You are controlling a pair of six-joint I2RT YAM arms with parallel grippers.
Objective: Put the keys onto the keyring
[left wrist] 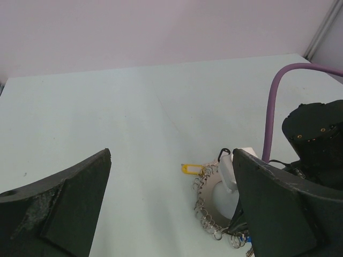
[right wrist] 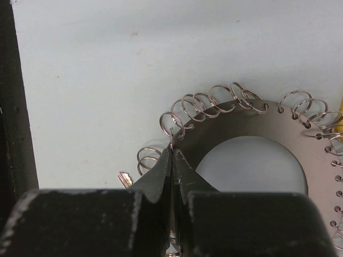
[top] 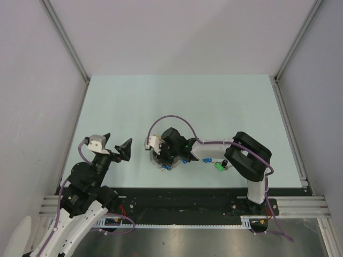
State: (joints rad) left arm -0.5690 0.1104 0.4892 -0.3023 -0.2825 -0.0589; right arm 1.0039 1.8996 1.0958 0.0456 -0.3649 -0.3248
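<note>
Centrally near the front edge of the pale green table (top: 187,101), the keyring (right wrist: 316,176) is laid flat: a grey metal disc with a round hole, its rim strung with many small wire loops (right wrist: 195,107). The right gripper (right wrist: 171,155) is lowered over it with the jaws pressed fully together. Its tips are set right at the ring's outer rim, where one wire loop is seen at the very point of the fingers. Whether that loop or anything else is pinched between them cannot be told.

A silver key blade (right wrist: 124,179) is seen just beside the right fingers, under the loops; its head is hidden. A yellow-headed key (left wrist: 190,168) is found at the ring's edge, touching the loops. A blue-headed key (top: 167,167) lies at the near side of the ring. Another blue-headed one (top: 206,160) and a green-headed key (top: 218,167) are placed on the table under the right forearm, apart from the ring.

The left gripper (top: 116,143) is held to the left of the ring, well apart from it, with the jaws spread wide and nothing between them. A purple cable (left wrist: 273,112) is looped over the right wrist.
</note>
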